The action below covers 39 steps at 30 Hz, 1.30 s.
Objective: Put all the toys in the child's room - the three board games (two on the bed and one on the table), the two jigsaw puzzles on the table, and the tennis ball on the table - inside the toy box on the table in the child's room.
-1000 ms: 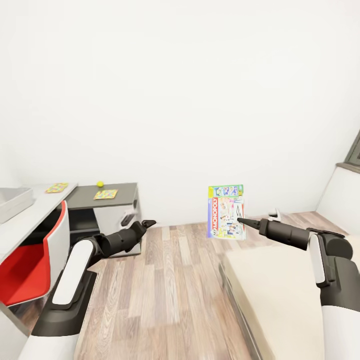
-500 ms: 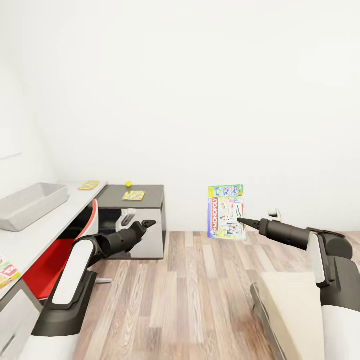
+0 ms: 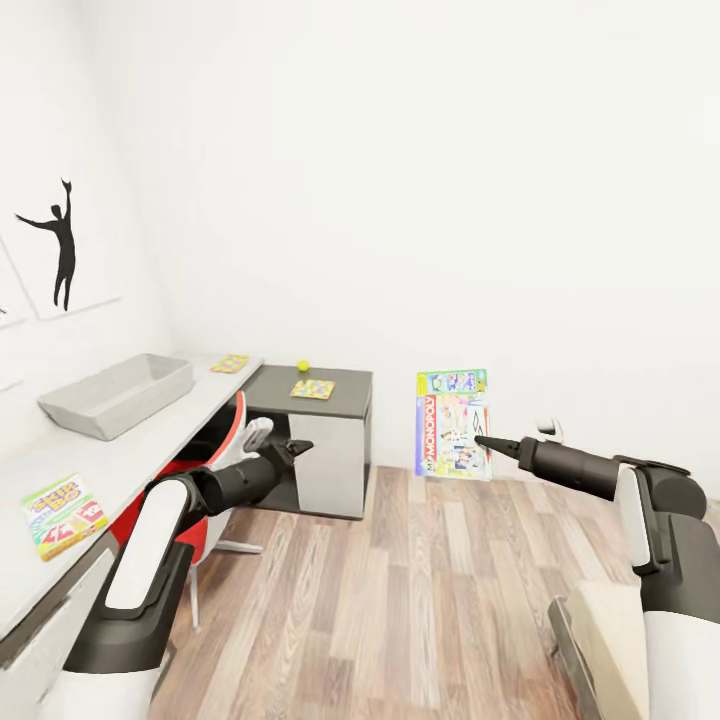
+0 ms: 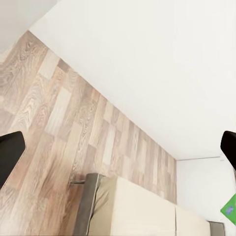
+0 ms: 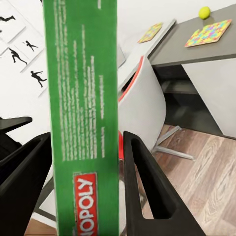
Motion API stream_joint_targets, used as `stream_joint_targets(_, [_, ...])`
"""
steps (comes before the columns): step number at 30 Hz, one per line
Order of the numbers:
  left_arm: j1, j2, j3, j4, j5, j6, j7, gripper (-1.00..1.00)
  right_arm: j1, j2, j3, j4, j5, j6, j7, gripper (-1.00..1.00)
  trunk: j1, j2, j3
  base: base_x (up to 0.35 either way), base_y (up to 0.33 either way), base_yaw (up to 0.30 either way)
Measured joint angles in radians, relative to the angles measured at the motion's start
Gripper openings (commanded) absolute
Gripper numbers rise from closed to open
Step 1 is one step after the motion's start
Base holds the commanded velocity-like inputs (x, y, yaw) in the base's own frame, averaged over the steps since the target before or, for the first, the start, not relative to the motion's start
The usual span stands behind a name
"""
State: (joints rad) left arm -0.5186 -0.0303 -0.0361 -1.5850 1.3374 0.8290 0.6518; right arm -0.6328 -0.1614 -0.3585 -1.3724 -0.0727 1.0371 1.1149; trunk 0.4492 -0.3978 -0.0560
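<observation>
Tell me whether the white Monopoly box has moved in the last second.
Yes. The white Monopoly box stays fixed before the right gripper, yet it swung leftward with the robot: earlier it hung above the bed's corner, now nearer the dark grey desk wing.

Right gripper (image 5: pixel 86 162) fingers clamp the green MONOPOLY box (image 5: pixel 83 113) edge; tennis ball (image 5: pixel 204 12) and jigsaw puzzle (image 5: pixel 208 32) on dark table wing (image 5: pixel 196 51).
</observation>
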Motion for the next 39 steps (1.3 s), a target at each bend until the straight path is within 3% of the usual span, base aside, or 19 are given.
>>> stream_joint_targets(22, [0.0,0.0,-0.002,0.001,-0.002,0.0,0.001,1.0,0.002,0.0,-0.004,-0.003,-0.002,0.0,0.0,-1.0,0.0,0.0,0.0,0.284,-0.074,0.095])
stream_joint_targets(39, [0.0,0.0,-0.004,0.001,-0.003,0.0,0.002,1.0,0.002,0.001,-0.003,-0.003,-0.001,0.0,0.0,-1.0,0.0,0.0,0.0,0.325,-0.123,0.264])
